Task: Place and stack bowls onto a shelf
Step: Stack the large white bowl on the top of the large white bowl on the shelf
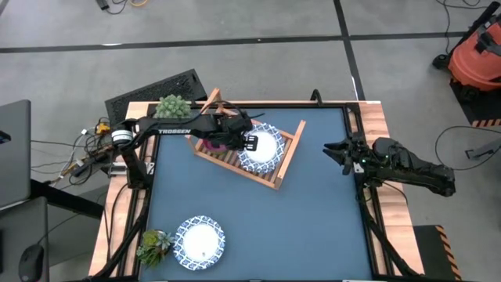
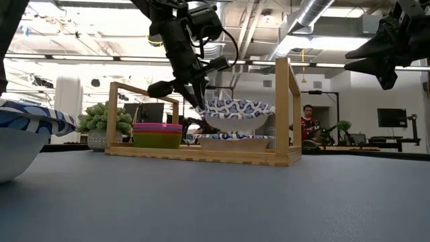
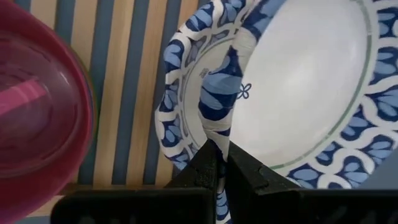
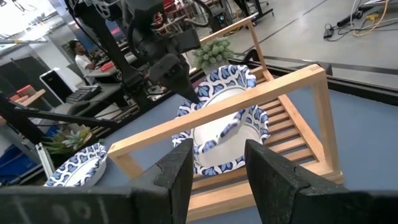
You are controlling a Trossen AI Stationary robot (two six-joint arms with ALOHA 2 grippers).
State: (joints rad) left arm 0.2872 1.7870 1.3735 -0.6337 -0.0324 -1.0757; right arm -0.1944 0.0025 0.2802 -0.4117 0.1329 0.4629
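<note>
blue tabletop carries the shelf (image 1: 286, 160), where the left gripper (image 3: 222, 163) pinches a patterned bowl's (image 2: 239, 111) rim just above another, so next comes lowering and letting go; right gripper (image 4: 216, 163) waits right, spread.

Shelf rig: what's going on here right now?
The left gripper is shut on the rim of a blue-patterned white bowl, holding it above a matching bowl already on the wooden shelf. A stack of small colored bowls sits at the shelf's other end. One more patterned bowl waits on the table near a small plant. The right gripper hangs open and empty at the table's right side.
</note>
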